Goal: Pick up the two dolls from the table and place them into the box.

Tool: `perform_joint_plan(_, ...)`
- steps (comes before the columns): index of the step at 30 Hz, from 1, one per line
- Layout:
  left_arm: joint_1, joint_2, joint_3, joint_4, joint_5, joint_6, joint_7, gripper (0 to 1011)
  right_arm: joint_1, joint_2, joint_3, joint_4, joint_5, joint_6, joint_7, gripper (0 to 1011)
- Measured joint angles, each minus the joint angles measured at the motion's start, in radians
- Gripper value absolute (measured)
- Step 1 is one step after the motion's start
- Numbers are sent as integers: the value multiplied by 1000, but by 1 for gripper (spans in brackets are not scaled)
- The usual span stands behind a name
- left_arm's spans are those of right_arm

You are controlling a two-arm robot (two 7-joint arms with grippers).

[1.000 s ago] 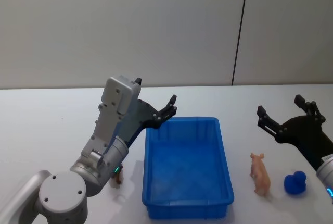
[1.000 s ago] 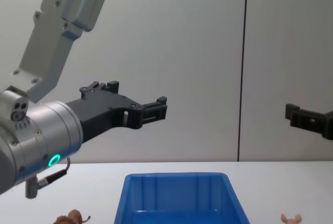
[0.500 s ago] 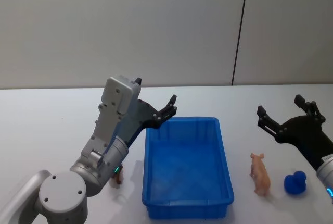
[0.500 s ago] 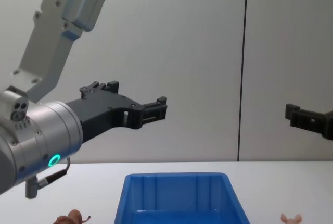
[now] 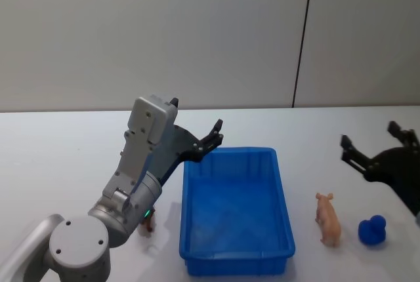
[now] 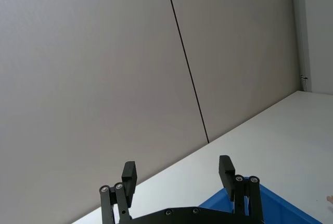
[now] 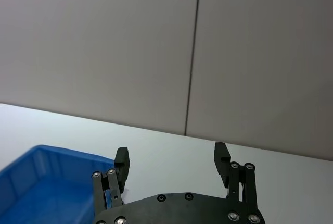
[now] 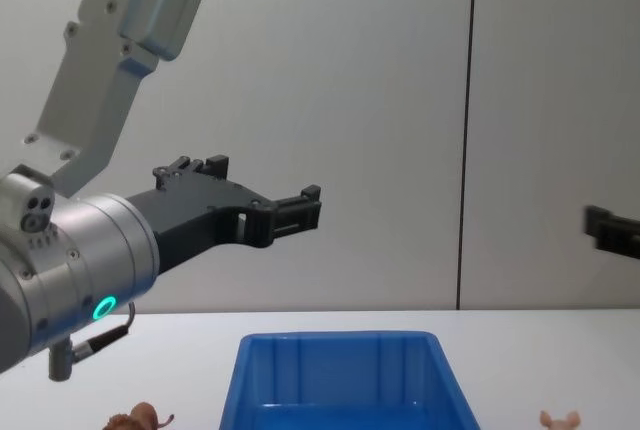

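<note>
The reddish-brown doll (image 8: 140, 416) stands just left of the box's (image 5: 230, 153) near corner; the pink doll (image 5: 327, 220) sits just right of the box, a blue toy (image 5: 372, 229) beside it. Farther back, right of the box, the right gripper (image 7: 171, 152) hovers, jaws apart: best lowered over that doll's middle, clear of the toy. The left gripper (image 6: 177, 168), jaws likewise apart, hangs above the box's far-left corner

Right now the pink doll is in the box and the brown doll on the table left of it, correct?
No: the head view shows the pink doll on the table right of the box, not in it. The brown doll is left of it, as said.
</note>
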Motion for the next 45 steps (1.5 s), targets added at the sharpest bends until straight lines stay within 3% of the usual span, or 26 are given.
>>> perform_joint_plan(10,0,0,0,0,0,0,0,1001,-77,72,58,-18,29,10,-55,1001)
perform_joint_plan(17,0,0,0,0,0,0,0,1001,-158,124,97,-51,42,57,-89,1001)
perform_joint_plan(26,0,0,0,0,0,0,0,1001,-228,165,117,-72,35,134,-82,1001)
perform_joint_plan(34,0,0,0,0,0,0,0,1001,-235,173,107,-59,-6,183,-26,1001)
perform_joint_plan(45,0,0,0,0,0,0,0,1001,-194,143,74,1,-76,211,33,1001)
